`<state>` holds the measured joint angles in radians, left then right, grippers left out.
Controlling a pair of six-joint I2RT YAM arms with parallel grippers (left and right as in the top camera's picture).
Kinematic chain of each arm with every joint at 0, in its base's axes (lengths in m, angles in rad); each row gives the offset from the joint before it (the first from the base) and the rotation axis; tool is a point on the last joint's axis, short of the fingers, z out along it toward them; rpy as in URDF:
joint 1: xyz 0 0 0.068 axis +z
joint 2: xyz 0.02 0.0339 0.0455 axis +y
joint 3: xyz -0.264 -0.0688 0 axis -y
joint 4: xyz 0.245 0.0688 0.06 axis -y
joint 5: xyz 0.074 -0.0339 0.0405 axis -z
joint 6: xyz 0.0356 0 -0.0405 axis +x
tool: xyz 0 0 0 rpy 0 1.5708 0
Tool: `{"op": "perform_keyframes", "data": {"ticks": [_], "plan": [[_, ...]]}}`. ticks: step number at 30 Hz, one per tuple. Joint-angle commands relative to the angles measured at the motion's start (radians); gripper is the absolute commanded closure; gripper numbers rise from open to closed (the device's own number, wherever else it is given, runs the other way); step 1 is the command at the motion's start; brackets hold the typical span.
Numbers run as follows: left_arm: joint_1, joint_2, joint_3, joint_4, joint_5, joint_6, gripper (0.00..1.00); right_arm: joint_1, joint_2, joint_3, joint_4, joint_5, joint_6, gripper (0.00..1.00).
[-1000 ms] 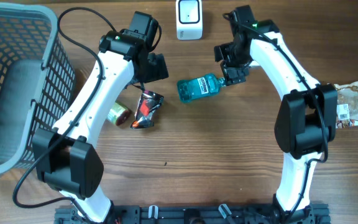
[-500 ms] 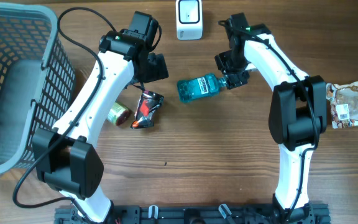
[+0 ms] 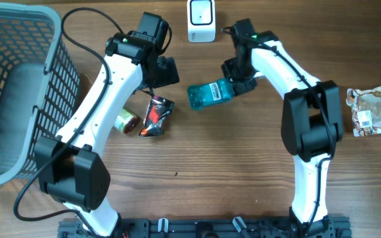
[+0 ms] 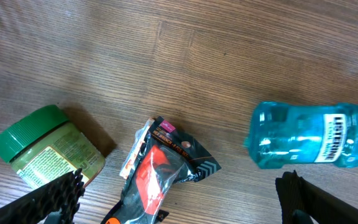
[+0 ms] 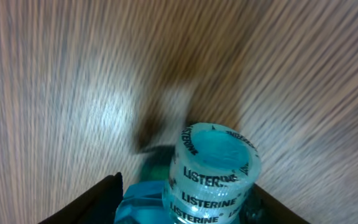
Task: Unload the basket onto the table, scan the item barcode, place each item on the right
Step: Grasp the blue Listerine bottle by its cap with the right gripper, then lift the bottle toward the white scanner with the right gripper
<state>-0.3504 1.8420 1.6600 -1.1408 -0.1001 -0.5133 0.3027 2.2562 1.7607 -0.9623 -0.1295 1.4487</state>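
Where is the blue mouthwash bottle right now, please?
Overhead, the mouthwash bottle lies centre-table, at the right gripper, below the white scanner and right of the snack packet.

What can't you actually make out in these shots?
- Mouthwash bottle barcode: overhead, too small to read.
- Right gripper grip on it: right wrist view, fingers cut off by the bottom edge.
- Jar: overhead, partly under the left arm.
- Bag: overhead, cut by right edge.

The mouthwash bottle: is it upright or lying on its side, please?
On its side: the mouthwash bottle shows its full length from overhead, cap end at the right gripper.
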Motion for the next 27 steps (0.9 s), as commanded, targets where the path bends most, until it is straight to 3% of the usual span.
{"op": "perform_keyframes", "data": {"ticks": [1, 4, 6, 13, 15, 21, 27], "plan": [[0.007, -0.021, 0.001, 0.002, -0.01, 0.011, 0.0, 0.025, 0.013, -0.007, 0.001, 0.022, 0.037, 0.42], [0.007, -0.021, 0.001, 0.002, -0.01, 0.011, 0.0, 0.025, 0.013, -0.007, -0.002, 0.043, 0.036, 0.43], [0.007, -0.021, 0.001, 0.002, -0.01, 0.011, 0.0, 0.025, 0.013, -0.014, 0.001, 0.043, 0.045, 0.5], [0.007, -0.021, 0.001, 0.003, -0.01, 0.011, 0.0, 0.025, 0.012, -0.093, 0.036, 0.044, 0.039, 0.56], [0.007, -0.021, 0.001, 0.003, -0.01, 0.011, 0.0, 0.024, 0.012, -0.093, 0.051, 0.043, -0.01, 0.66], [0.007, -0.021, 0.001, 0.003, -0.01, 0.011, 0.0, 0.024, -0.006, -0.09, 0.037, 0.034, -0.064, 0.75], [0.007, -0.021, 0.001, 0.003, -0.01, 0.011, 0.0, 0.023, -0.121, -0.09, 0.019, 0.126, -0.164, 0.75]]}}
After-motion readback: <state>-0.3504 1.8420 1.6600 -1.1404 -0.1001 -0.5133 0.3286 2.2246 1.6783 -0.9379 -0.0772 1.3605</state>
